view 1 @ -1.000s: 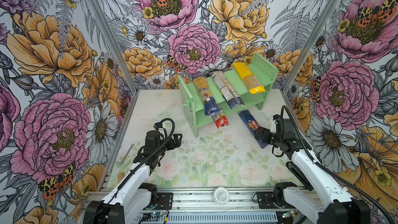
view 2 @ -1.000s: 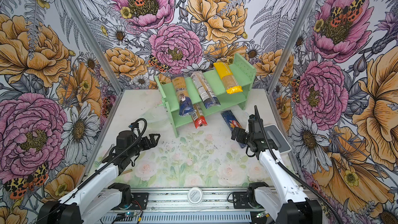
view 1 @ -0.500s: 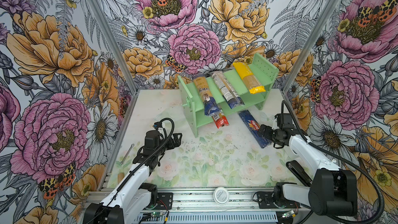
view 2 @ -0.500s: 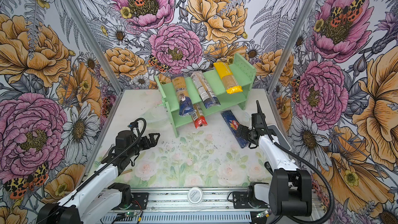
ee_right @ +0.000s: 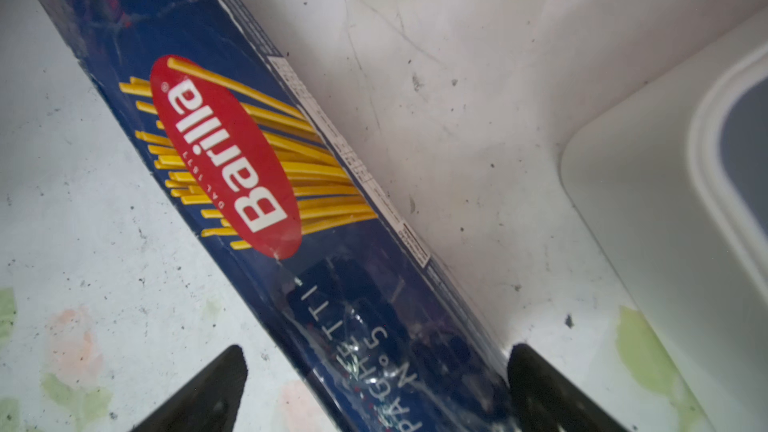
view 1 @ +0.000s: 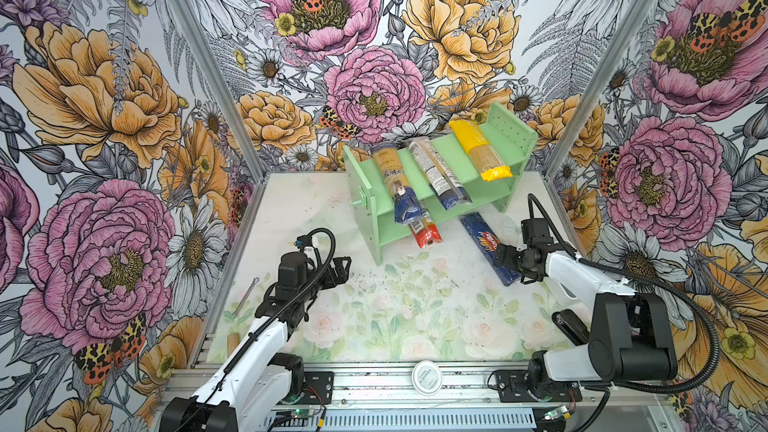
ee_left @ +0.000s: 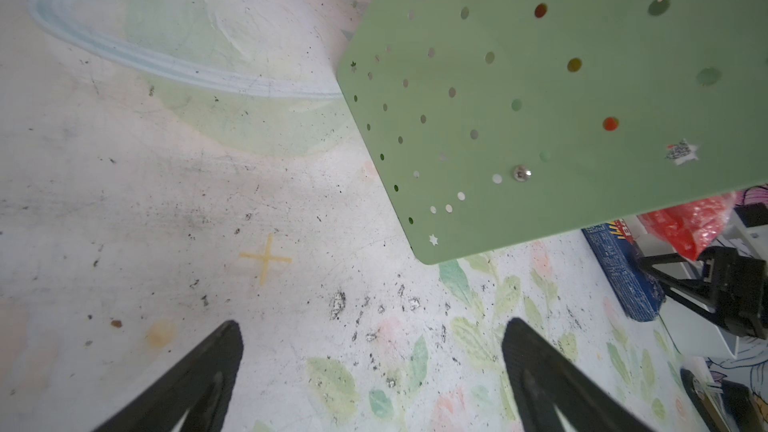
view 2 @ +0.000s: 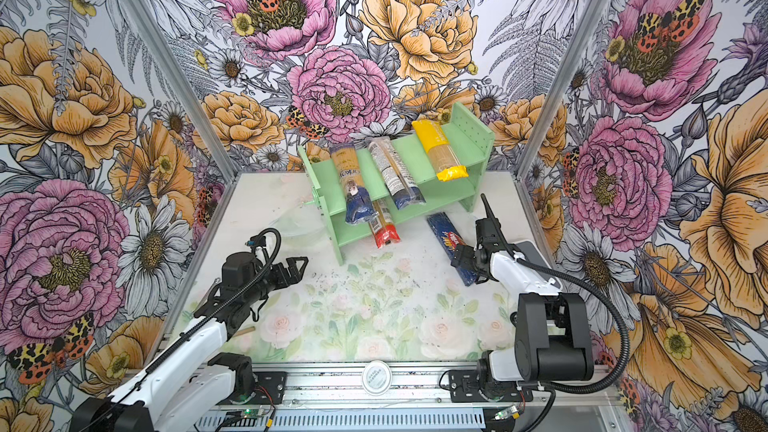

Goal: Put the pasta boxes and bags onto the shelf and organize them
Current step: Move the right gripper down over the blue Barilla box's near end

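The mint-green shelf (view 1: 452, 150) (view 2: 409, 157) (ee_left: 540, 97) stands at the back of the table. Two clear packs with dark-blue ends (view 1: 395, 184) (view 1: 436, 174) and a yellow pack (view 1: 478, 149) lie slanted across its tiers. A red pack (view 1: 426, 234) (ee_left: 685, 222) sticks out from its lower tier. The dark blue pack (view 1: 484, 238) (view 2: 449, 243) (ee_right: 249, 160) lies flat on the table to the right. My right gripper (view 1: 500, 263) (ee_right: 374, 367) is open and straddles that pack's near end; one finger touches its edge. My left gripper (view 1: 340, 270) (ee_left: 372, 347) hovers open and empty, left of the shelf.
A white scale (view 2: 528, 249) (ee_right: 665, 222) sits against the right wall, close beside the dark blue pack. A thin metal tool (view 1: 245, 297) lies near the table's left edge. Flowered walls close in three sides. A round white disc (view 1: 427, 376) is on the front rail.
The right arm has moved, its elbow raised. Its gripper has slid a little toward the dark blue pack's near end, still open. The left arm has not moved.
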Controlling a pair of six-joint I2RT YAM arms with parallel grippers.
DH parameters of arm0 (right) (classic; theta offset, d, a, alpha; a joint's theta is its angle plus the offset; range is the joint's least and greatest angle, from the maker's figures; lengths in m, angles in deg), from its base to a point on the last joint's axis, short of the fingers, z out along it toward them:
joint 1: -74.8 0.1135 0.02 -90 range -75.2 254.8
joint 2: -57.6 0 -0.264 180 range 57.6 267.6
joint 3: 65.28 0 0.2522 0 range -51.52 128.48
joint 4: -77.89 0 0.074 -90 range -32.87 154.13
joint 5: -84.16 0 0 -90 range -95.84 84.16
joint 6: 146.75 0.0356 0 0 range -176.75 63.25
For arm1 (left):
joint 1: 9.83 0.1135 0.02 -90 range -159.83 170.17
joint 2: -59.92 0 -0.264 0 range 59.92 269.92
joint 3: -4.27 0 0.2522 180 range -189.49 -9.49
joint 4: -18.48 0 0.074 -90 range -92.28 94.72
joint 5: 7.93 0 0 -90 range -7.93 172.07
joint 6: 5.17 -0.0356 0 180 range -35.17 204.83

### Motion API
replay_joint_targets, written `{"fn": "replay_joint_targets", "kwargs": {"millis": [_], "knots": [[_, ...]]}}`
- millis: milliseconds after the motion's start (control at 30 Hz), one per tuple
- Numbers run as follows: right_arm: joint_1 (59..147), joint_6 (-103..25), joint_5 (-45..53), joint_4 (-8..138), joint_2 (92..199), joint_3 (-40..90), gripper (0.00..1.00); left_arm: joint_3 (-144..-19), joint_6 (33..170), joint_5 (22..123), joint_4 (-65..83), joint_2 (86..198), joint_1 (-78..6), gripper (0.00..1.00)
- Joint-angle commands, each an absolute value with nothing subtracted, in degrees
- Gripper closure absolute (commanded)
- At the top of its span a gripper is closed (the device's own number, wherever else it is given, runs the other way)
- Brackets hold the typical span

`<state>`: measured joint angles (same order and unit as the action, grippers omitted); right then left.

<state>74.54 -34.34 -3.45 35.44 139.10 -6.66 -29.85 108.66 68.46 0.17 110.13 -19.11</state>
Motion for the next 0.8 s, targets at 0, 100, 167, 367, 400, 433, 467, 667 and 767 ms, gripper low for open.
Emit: {"fn": "replay_joint_targets", "kwargs": {"millis": [0,100,167,367,400,433,467,667,767], "knots": [[76.51,-35.02,-3.68,38.43,140.17,-5.69,0.01,-30.94,108.56,68.26,-0.23,109.23,-18.87,0.01],[78.31,-35.14,-1.6,39.21,140.79,-5.99,0.03,-30.94,108.58,68.32,-0.2,109.23,-18.87,0.01],[79.24,-35.3,1.01,39.6,140.88,-6.19,0.06,-30.96,108.6,68.31,-0.21,109.23,-18.85,0.01],[81.63,-31.86,5.82,40.21,137.96,-7.78,0.09,-30.85,108.58,68.28,-0.28,109.31,-18.86,0.01],[82.27,-31.48,5.41,40.18,137.27,-8.34,0.09,-30.77,108.61,68.33,-0.22,109.31,-18.88,0.01],[82.95,-30.96,5.09,40.37,136.63,-8.93,0.09,-30.74,108.6,68.44,-0.14,109.31,-18.84,0.01],[83.83,-30.28,4.7,40.59,136.13,-9.66,0.09,-30.52,108.64,68.39,0.12,109.31,-18.82,0.01],[91.1,-24.74,-1.69,43.85,134.42,-13.67,0.08,-30.41,108.91,67.9,0.97,110.1,-18.86,0.01],[94.78,-20.66,-8.95,45.49,133.25,-15.88,0.08,-30.41,108.93,67.9,0.97,110.1,-18.93,0.01]]}}
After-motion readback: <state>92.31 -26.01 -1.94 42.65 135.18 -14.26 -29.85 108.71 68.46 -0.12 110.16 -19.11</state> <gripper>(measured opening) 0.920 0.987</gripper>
